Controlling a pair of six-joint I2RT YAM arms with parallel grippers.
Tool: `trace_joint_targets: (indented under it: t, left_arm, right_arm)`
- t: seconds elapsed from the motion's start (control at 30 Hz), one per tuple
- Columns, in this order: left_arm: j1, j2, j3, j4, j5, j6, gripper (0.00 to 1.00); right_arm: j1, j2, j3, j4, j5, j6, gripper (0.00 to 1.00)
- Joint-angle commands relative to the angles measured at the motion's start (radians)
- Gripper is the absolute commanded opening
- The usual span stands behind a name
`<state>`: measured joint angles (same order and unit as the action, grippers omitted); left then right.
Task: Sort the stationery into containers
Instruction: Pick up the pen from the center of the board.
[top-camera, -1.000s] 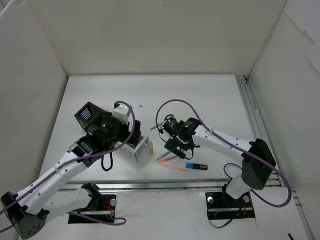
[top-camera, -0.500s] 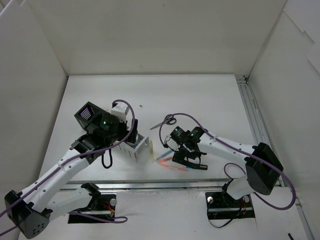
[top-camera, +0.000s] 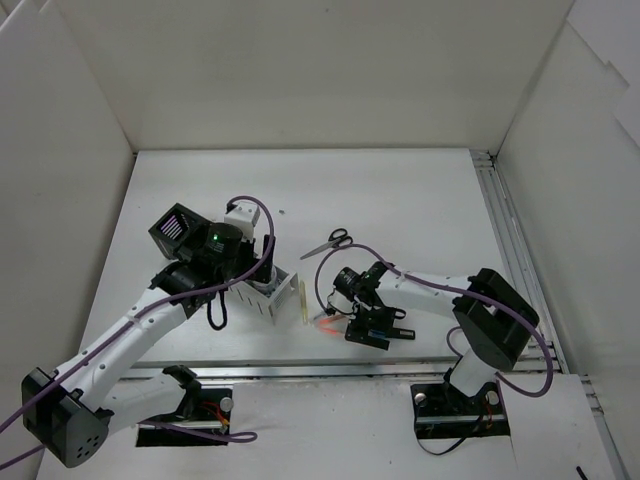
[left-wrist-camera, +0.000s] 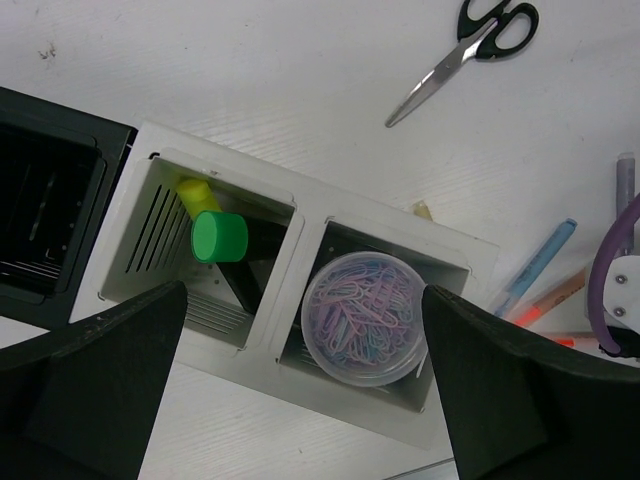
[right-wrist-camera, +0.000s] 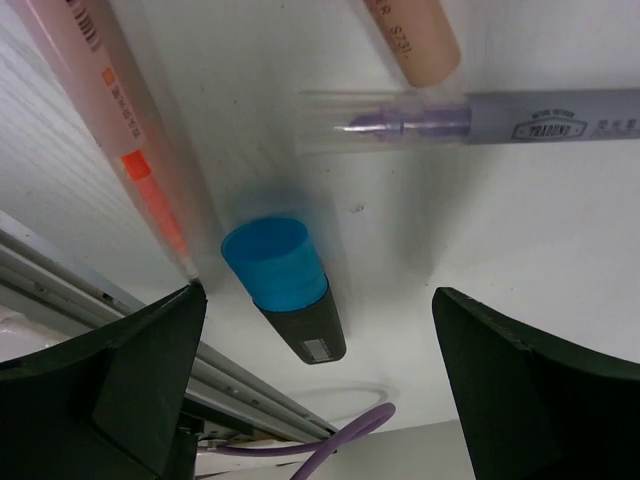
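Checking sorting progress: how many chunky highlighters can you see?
3: a yellow-capped highlighter and a green-capped highlighter in the white mesh box's left compartment, a blue-capped highlighter loose on the table. The black box may hide more.

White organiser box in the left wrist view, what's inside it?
In that view the box holds, left: a green-capped highlighter with a yellow one behind; right: a clear jar of paper clips. The jar hides the floor beneath it.

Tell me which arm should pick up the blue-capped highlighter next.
Right. The right gripper, open, hangs over the blue-capped highlighter, a finger each side; the left gripper is over the white boxes.
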<state>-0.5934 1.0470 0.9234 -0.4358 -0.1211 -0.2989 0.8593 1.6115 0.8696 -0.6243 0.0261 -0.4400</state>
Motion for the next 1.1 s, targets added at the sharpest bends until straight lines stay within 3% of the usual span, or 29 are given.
trace_joint_targets:
  t: [0.0,0.1,0.13,0.17,0.23,0.37,0.4,0.43,0.47,0.7,0.83,0.9,1.07]
  left_arm:
    - [0.021,0.004,0.04,0.045,-0.002,0.007,0.99]
    - [0.043,0.007,0.043,0.042,0.003,0.006,0.99]
    - [0.053,0.005,0.045,0.042,0.003,0.007,0.99]
    - [0.053,0.005,0.045,0.039,0.001,0.006,1.0]
    - [0.064,-0.002,0.038,0.039,0.0,0.006,1.0]
    - [0.084,-0.016,0.031,0.032,-0.009,0.003,0.99]
    - [0.084,-0.019,0.029,0.029,-0.008,0.003,0.99]
    - [0.095,-0.024,0.028,0.029,-0.009,0.001,0.99]
    - [0.095,-0.024,0.025,0.026,-0.012,0.001,0.99]
    - [0.122,-0.05,0.011,0.026,-0.008,-0.008,0.99]
    - [0.122,-0.067,0.019,0.019,0.001,-0.011,1.0]
    - [0.122,-0.077,0.019,0.02,0.001,-0.014,1.0]
    - [0.132,-0.114,0.006,0.026,-0.008,-0.035,0.99]
  right_arm:
    - [-0.006,0.002,0.011,-0.012,0.015,-0.009,0.9]
    - [-0.025,0.005,0.017,-0.009,0.012,-0.022,0.75]
    - [-0.029,0.01,0.026,-0.008,-0.003,-0.023,0.62]
    - [-0.034,0.013,0.031,-0.009,-0.012,-0.026,0.56]
    - [-0.055,0.013,0.035,-0.008,-0.018,-0.037,0.47]
    - [-0.063,0.008,0.032,-0.009,-0.049,-0.058,0.46]
    - [-0.06,0.008,0.034,-0.009,-0.054,-0.062,0.42]
    - [-0.06,0.01,0.034,-0.009,-0.052,-0.063,0.28]
    - [-0.06,0.013,0.037,-0.011,-0.052,-0.059,0.23]
    - [-0.059,0.047,0.072,-0.015,-0.049,-0.062,0.0]
    - [-0.06,0.024,0.106,-0.011,0.049,-0.043,0.0]
    - [-0.063,-0.059,0.114,0.008,0.112,-0.036,0.0]
    - [-0.068,-0.369,0.074,0.245,0.248,0.007,0.0]
